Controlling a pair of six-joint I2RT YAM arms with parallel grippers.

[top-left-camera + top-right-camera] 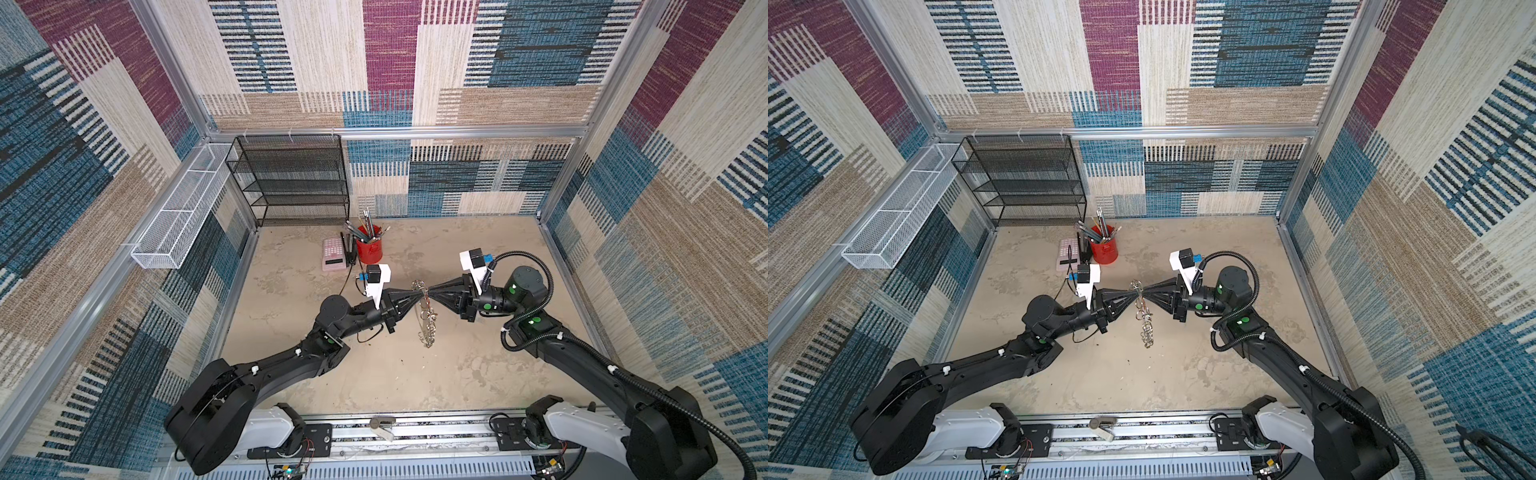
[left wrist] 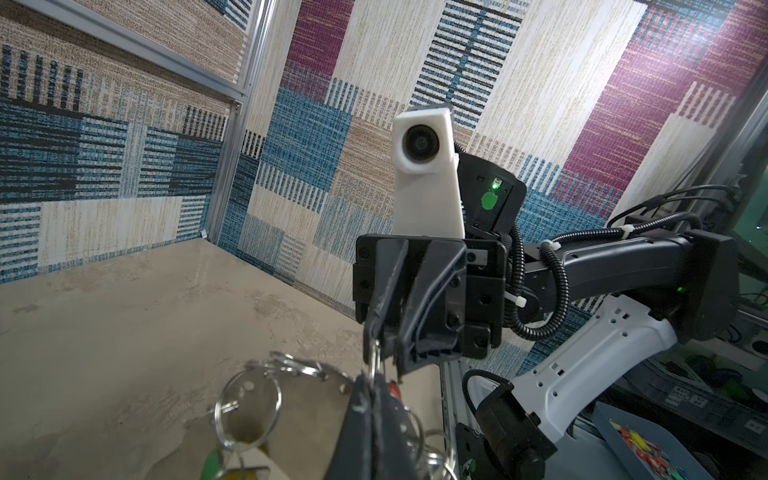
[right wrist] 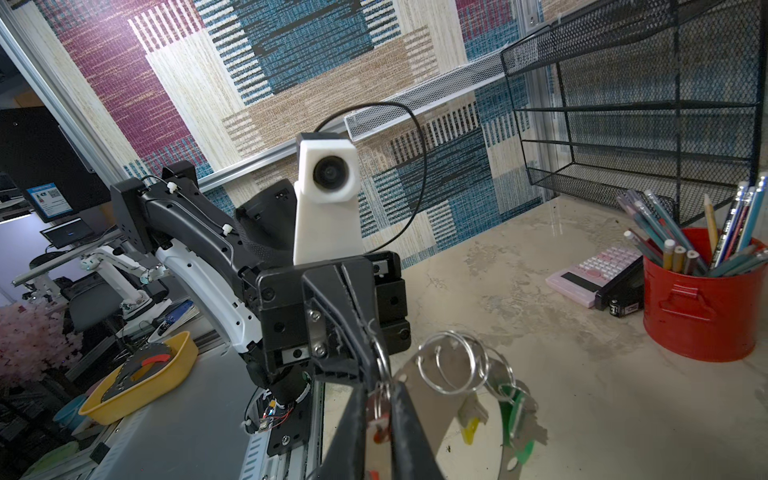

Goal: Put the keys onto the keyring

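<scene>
Chief risk from here: losing the thin split ring [image 3: 380,353] out of the pinch, through smooth wire sliding on the fingertips under any pull from either side. Next risk: twisting the keyring [image 1: 426,320] off line, with two tips working nose to nose on one small spot. Also possible: snagging the yellow tag [image 3: 471,428] or the green tag [image 3: 515,405], both dangling from neighbouring rings just beside the pinch. As for the left gripper [image 1: 420,296]: reaching in from 9 o'clock, pressed fully together, clamped on the keyring at that split ring. As for the right gripper [image 1: 431,295]: reaching in from 3 o'clock, jaws a mere slit apart, with a ring and the tag of the red-tagged key [image 3: 377,428] inside the slit; biting or merely framing, impossible to tell. Keyring at the centre of the table [image 1: 374,374], upper end raised between both tips, grey band trailing toward 6 o'clock; lower end resting or hovering, unclear.
</scene>
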